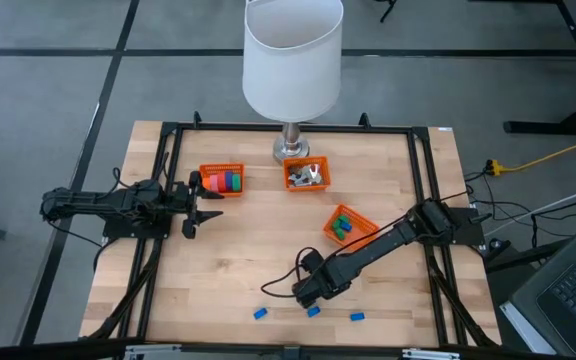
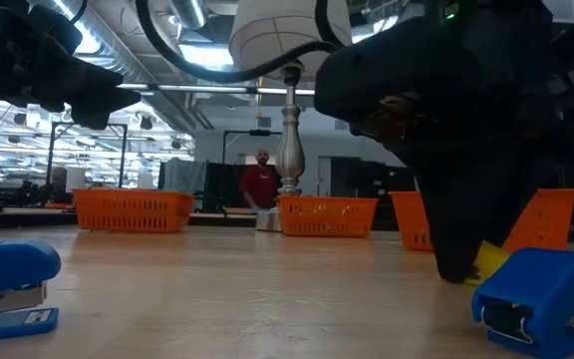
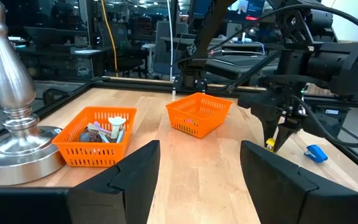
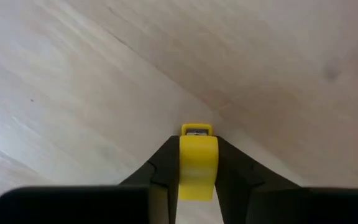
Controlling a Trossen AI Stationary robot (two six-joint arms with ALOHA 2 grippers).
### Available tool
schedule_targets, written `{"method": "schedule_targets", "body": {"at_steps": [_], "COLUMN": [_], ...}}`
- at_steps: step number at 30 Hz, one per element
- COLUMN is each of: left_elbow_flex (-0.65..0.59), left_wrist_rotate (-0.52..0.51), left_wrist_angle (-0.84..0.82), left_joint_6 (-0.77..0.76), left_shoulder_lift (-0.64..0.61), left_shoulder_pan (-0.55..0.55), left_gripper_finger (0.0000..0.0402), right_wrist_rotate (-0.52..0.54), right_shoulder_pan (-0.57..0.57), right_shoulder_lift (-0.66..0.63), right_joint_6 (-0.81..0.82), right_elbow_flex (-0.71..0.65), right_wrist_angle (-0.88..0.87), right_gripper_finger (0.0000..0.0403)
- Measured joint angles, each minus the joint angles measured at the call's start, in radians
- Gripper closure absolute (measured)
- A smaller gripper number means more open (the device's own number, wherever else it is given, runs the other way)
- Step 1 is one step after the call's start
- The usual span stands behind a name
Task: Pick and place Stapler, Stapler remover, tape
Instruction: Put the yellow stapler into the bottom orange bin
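From my seat I've got the right gripper [image 1: 306, 291] down at the table [image 1: 248, 250] near the front edge, clenched on a small yellow stapler [image 4: 197, 158]; the right wrist cam shows the yellow body pinched between both dark fingers, nose pointing at the wood, and I can't tell whether it's touching the wood or just clear of it. Same piece shows as a yellow bit under the arm in the low view [image 2: 490, 261] and at the fingertips seen from the left wrist cam [image 3: 270, 144]. Three blue staplers lie loose along the front: one to the left of the gripper [image 1: 260, 313], one just beside it [image 1: 313, 311], one further right [image 1: 357, 316]. Left gripper [image 1: 206, 204] waits over the left side w/ fingers released, spread wide, nothing between them, just beside the orange basket [image 1: 221, 180] holding the tape rolls [image 1: 227, 182], pink, red and other bright ones. Middle basket [image 1: 306, 175] near the lamp base [image 1: 290, 151] has pale silvery pieces, prob. the staple removers, can't confirm. Third basket [image 1: 349, 225], sitting askew by the right arm, holds blue and green staplers. A person in a red top [image 2: 261, 183] stands in the room behind the table.
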Motion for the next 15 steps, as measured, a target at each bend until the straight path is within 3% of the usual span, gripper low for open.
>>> {"method": "schedule_targets", "body": {"at_steps": [15], "left_elbow_flex": [0.0], "left_wrist_rotate": [0.0], "left_wrist_angle": [0.0], "left_joint_6": [0.0], "left_shoulder_lift": [0.0], "left_shoulder_pan": [0.0], "left_gripper_finger": [0.0183], "right_wrist_rotate": [0.197], "right_shoulder_pan": [0.0], "right_shoulder_lift": [-0.185], "right_joint_6": [-0.053], "right_elbow_flex": [-0.002], "right_wrist_angle": [-0.167], "right_gripper_finger": [0.0328]}}
